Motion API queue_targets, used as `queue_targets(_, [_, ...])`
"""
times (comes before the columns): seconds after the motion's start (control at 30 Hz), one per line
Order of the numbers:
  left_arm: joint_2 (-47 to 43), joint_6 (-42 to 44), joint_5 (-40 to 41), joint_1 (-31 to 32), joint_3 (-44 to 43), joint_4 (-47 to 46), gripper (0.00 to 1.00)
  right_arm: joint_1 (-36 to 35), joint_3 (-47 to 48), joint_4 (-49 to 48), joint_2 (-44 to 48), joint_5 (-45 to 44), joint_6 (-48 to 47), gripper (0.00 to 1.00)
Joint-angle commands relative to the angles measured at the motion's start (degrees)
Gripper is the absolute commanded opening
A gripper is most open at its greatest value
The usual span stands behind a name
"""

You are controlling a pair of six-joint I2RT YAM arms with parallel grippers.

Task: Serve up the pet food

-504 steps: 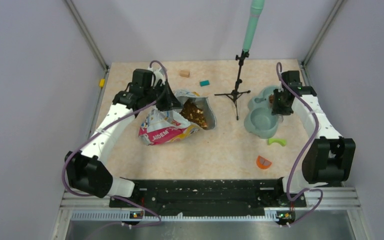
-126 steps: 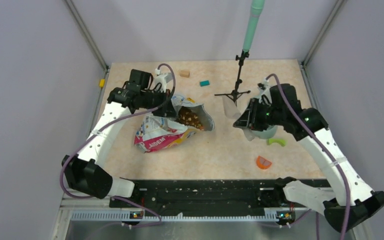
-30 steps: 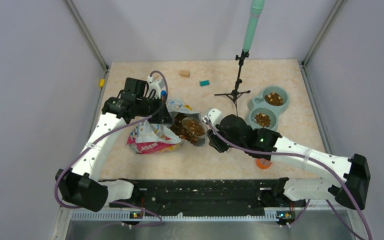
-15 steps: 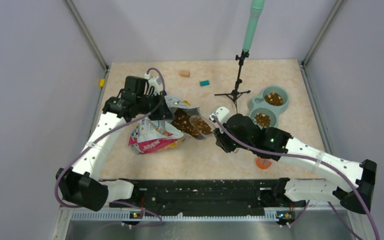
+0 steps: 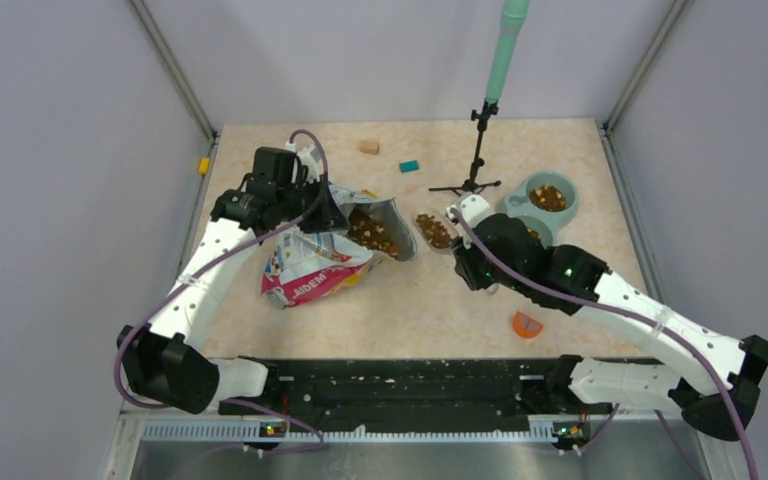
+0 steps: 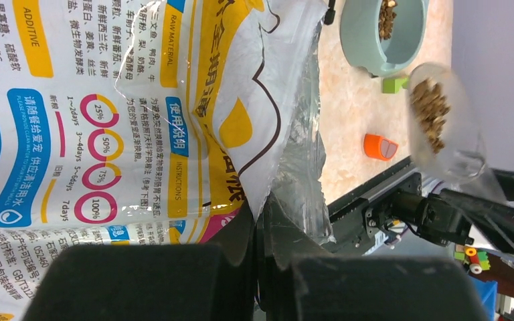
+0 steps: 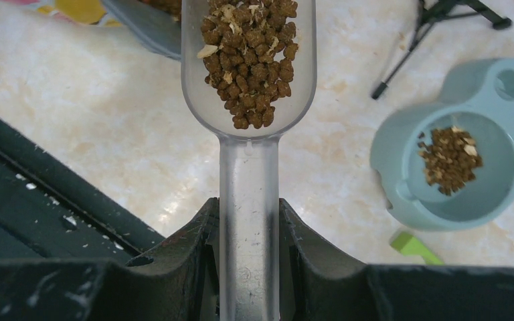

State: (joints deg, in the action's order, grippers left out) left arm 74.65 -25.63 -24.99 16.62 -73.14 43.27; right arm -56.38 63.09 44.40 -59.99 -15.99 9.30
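Lena: Since one second ago the right gripper (image 7: 249,222) has come back out of the bag, no?

Tomas: Yes. Before, the scoop was inside the mouth of the bag. Now it is outside, to the right of it, and it is loaded. The jaws are partly closed and clamp the clear handle of the scoop (image 7: 248,160) from both sides. The pet food (image 7: 249,60) fills the cup of the scoop nearly to its edge, and the scoop looks level.

Lena: And the bag itself?

Tomas: The bag (image 5: 312,268) lies on its side at the left of the table (image 5: 410,300), with the mouth toward the right and more brown pieces visible inside. The left gripper (image 6: 258,251) is fully closed on the film edge of the mouth and holds it up. It has shifted only a little.

Lena: Where must the food go?

Tomas: Into the double bowl (image 7: 389,164), at the right and a bit farther. Each of its two cups has already a small heap, but neither cup is full.

Lena: So how much is done?

Tomas: I judge that some food is served already and one more portion is on the way, between bag and bowl. What is left is to carry it to the right and tip it into a cup, and perhaps to repeat. The stand (image 5: 472,185) has its legs just on the far side of this path. So the scoop should pass on the near side and stay level, or pieces can fall on the table.
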Motion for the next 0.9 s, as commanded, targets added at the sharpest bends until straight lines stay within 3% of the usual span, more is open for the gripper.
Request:
queue_targets(0.0, [-0.03, 0.00, 4.14, -1.35, -2.03, -6.86, 0.00, 5.30, 2.71, 2.44, 3.89, -2.36, 2.45, 0.00])
queue_targets(0.37, [0.27, 0.64, 2.76, -2.01, -2.26, -6.73, 0.00, 20.52, 0.65, 7.80, 5.14, -1.08, 9.29, 0.00])
queue_targets(0.87, [-0.59, 1.97, 2.49, -2.84, -1.93, -5.25, 0.00, 40.89, -3.91, 11.34, 0.36, 13.02, 13.25, 0.00])
